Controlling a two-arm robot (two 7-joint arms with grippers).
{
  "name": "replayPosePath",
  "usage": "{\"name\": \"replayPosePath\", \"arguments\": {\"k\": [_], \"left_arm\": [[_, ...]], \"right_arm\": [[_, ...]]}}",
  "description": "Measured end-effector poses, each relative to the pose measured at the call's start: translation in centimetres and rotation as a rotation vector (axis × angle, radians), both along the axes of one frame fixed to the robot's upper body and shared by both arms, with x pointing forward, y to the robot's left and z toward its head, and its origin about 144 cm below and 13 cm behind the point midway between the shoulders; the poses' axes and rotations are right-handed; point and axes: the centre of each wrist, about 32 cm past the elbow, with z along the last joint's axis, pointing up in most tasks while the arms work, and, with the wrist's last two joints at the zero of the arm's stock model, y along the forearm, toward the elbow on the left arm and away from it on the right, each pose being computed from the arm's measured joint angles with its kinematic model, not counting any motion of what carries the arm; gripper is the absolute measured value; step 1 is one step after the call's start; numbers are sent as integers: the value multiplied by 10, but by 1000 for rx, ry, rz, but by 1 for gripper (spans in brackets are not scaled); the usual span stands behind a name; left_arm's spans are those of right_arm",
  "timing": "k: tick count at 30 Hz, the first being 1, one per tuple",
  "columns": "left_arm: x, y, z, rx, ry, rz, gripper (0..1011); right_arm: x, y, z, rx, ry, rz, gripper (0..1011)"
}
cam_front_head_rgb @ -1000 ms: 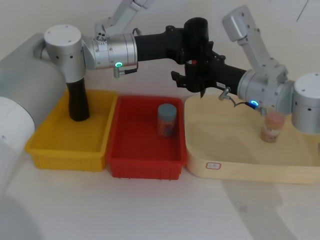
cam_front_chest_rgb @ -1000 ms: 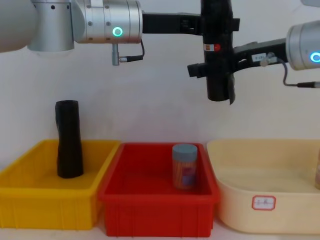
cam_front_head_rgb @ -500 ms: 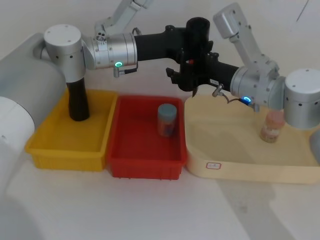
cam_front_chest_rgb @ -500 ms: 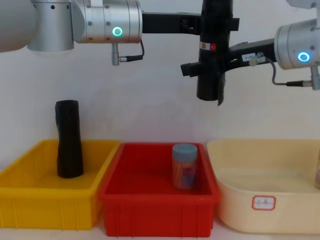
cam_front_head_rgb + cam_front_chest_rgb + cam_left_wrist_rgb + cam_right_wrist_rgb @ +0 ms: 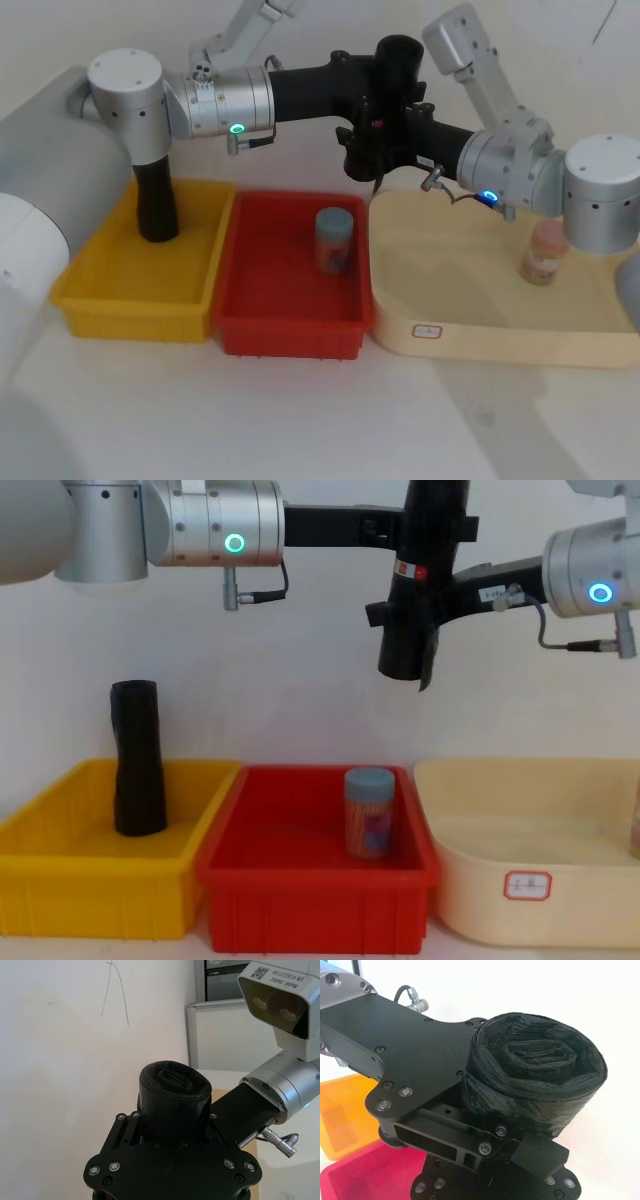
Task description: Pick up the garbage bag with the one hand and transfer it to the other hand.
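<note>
Bag: garbage bag [image 5: 410,600], tight black roll w/ small red-and-white sticker around its middle, held up in the air over the red bin [image 5: 315,895], tilted a bit, lower end toward robot's left.
L gripper: left gripper [image 5: 385,75], green-ring arm, reaches across from left; fingers closed around bag's upper part. L wrist view has the roll's end [image 5: 174,1091] poking up thru the jaws.
R gripper: right gripper [image 5: 375,150], blue-ring arm, comes in from right, meets bag lower down. R wrist view has the roll [image 5: 535,1085] seated betw. its jaw plates; looks clamped, but how firm I can't tell.
Progress: pickup done, bag well clear of bins. Handover looks mid-way, both grippers on the roll at once.
Left to do: L fingers need to let go & back off so the R one carries it alone. Judgement only.
Risk: if R grip is loose, roll could slip when L releases.
Counts: black rolls 2 (one in the grippers; 2nd roll [image 5: 155,200] upright in yellow bin [image 5: 110,300]).
Bins: 3 in a row, yellow, red, cream tub [image 5: 500,345] w/ small label.
Jars: 2, blue-lid jar [image 5: 333,240] in red bin, pinkish jar [image 5: 545,255] in cream tub.
Arms: 2, both at work.
</note>
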Motion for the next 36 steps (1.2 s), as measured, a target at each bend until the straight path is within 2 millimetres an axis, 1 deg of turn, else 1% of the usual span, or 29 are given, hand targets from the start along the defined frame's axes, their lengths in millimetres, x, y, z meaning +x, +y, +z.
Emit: {"name": "replayPosePath", "arguments": {"k": [16, 19, 20, 22, 23, 25, 26, 27, 28, 29, 30, 31, 33, 36], "left_arm": [[0, 0, 0, 0, 0, -1, 391], [0, 0, 0, 0, 0, -2, 430], [0, 0, 0, 0, 0, -2, 484], [0, 0, 0, 0, 0, -3, 531], [0, 0, 0, 0, 0, -3, 587], [0, 0, 0, 0, 0, -3, 616], [0, 0, 0, 0, 0, -3, 684], [0, 0, 0, 0, 0, -3, 699], [0, 0, 0, 0, 0, -3, 740], [0, 0, 0, 0, 0, -3, 754], [0, 0, 0, 0, 0, -2, 798], [0, 0, 0, 0, 0, -2, 808], [0, 0, 0, 0, 0, -2, 883], [0, 0, 0, 0, 0, -2, 952]], "right_arm": [[1, 1, 0, 0, 0, 0, 573], [1, 1, 0, 0, 0, 1, 573], [1, 1, 0, 0, 0, 1, 573], [1, 1, 0, 0, -1, 1, 573], [1, 1, 0, 0, -1, 1, 572], [1, 1, 0, 0, -1, 1, 573], [1, 1, 0, 0, -1, 0, 572], [1, 1, 0, -1, -1, -2, 572], [1, 1, 1, -2, -2, -7, 572], [1, 0, 1, -3, -2, -10, 572], [1, 0, 2, -4, -2, -14, 572], [0, -1, 2, -6, -2, -21, 571], [-1, -2, 3, -9, -1, -37, 571], [-2, -6, 4, -13, 1, -67, 570]]}}
